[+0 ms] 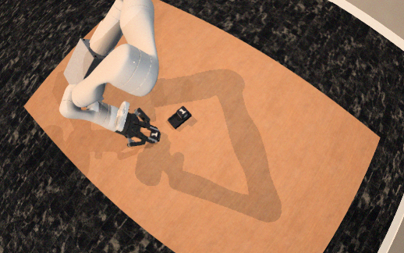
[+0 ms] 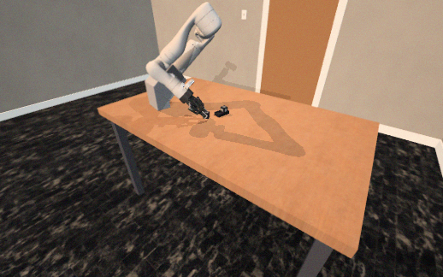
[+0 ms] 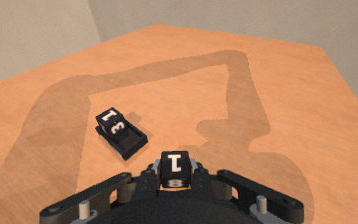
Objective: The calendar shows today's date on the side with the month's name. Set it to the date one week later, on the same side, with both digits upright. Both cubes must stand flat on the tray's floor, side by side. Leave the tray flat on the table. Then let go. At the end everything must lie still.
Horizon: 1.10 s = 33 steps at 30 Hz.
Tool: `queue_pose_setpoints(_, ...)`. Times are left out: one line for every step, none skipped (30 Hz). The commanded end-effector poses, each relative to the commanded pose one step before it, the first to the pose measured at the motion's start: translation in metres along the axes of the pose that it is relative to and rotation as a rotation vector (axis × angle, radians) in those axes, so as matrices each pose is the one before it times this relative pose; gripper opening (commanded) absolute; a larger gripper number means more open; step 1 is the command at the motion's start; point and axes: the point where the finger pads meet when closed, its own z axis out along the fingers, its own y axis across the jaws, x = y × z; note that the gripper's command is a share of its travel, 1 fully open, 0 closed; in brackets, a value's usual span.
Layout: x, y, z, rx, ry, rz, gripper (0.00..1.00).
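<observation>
My gripper (image 1: 154, 135) (image 2: 206, 114) (image 3: 175, 166) is shut on a black cube (image 3: 174, 162). In the wrist view a white 1 shows on this cube's upper face and what looks like an 8 on the face below it. The cube is outside the tray; its exact height is hard to tell. The black tray (image 1: 175, 121) (image 2: 220, 114) (image 3: 134, 143) lies flat on the table, ahead and to the left in the wrist view. A second black cube (image 1: 183, 112) (image 2: 224, 109) (image 3: 111, 121) stands in its far half, with a 1 on top and a 3 on one side. The tray's near half is empty. The month's name is not visible.
The wooden table (image 1: 309, 156) (image 2: 317, 179) (image 3: 300, 85) carries the tray and the arm's base. Broad shadows of the arm fall across it, around the tray. The table's edges lie well away from the tray.
</observation>
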Motion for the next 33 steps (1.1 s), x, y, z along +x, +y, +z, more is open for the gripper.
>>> queue_pose_setpoints(-0.00347,-0.00087,0.00211,0.00178,-0.00066,0.00304,0.26)
queue_pose_setpoints(-0.00068,0.0,0.00068,-0.00001,0.0,0.0,0.26)
queue_pose_setpoints(-0.00062,0.0,0.00062,0.0,0.0,0.0,0.26)
queue_pose_setpoints(-0.00056,0.0,0.00056,0.00001,0.0,0.0,0.26)
queue_pose_setpoints(-0.0005,0.0,0.0005,0.0,0.0,0.0,0.26)
queue_pose_setpoints(0.0,0.0,0.0,0.0,0.0,0.0,0.26)
queue_pose_setpoints(0.0,0.0,0.0,0.0,0.0,0.0,0.26)
queue_pose_setpoints(-0.00044,0.0,0.00044,0.0,0.0,0.0,0.26)
queue_pose_setpoints(-0.00038,0.0,0.00038,0.0,0.0,0.0,0.26)
queue_pose_setpoints(-0.00032,0.0,0.00032,0.0,0.0,0.0,0.26)
queue_pose_setpoints(-0.00027,0.0,0.00027,0.0,0.0,0.0,0.26)
queue_pose_setpoints(-0.00021,0.0,0.00021,0.0,0.0,0.0,0.26)
queue_pose_setpoints(-0.00017,0.0,0.00017,0.0,0.0,0.0,0.26)
queue_pose_setpoints(-0.00012,0.0,0.00012,0.0,0.0,0.0,0.26)
queue_pose_setpoints(-0.00009,0.0,0.00009,0.0,0.0,0.0,0.26)
queue_pose_setpoints(-0.00005,0.0,0.00005,0.0,0.0,0.0,0.26)
queue_pose_setpoints(-0.00003,0.0,0.00003,0.0,0.0,0.0,0.26)
queue_pose_setpoints(-0.00001,0.0,0.00001,0.0,0.0,0.0,0.26)
queue_pose_setpoints(0.0,0.0,0.0,0.0,0.0,0.0,0.26)
queue_pose_setpoints(0.0,0.0,0.0,0.0,0.0,0.0,0.26)
queue_pose_setpoints(0.0,0.0,0.0,0.0,0.0,0.0,0.26)
queue_pose_setpoints(0.0,0.0,0.0,0.0,0.0,0.0,0.26)
queue_pose_setpoints(0.0,0.0,0.0,0.0,0.0,0.0,0.26)
queue_pose_setpoints(0.0,0.0,0.0,0.0,0.0,0.0,0.26)
queue_pose_setpoints(0.0,0.0,0.0,0.0,0.0,0.0,0.26)
queue_pose_setpoints(0.0,0.0,0.0,0.0,0.0,0.0,0.26)
queue_pose_setpoints(0.0,0.0,0.0,0.0,0.0,0.0,0.26)
queue_pose_setpoints(0.0,0.0,0.0,0.0,0.0,0.0,0.26)
queue_pose_setpoints(0.0,0.0,0.0,0.0,0.0,0.0,0.26)
queue_pose_setpoints(0.0,0.0,0.0,0.0,0.0,0.0,0.26)
queue_pose_setpoints(0.0,0.0,0.0,0.0,0.0,0.0,0.26)
queue_pose_setpoints(0.0,0.0,0.0,0.0,0.0,0.0,0.26)
queue_pose_setpoints(0.0,0.0,0.0,0.0,0.0,0.0,0.26)
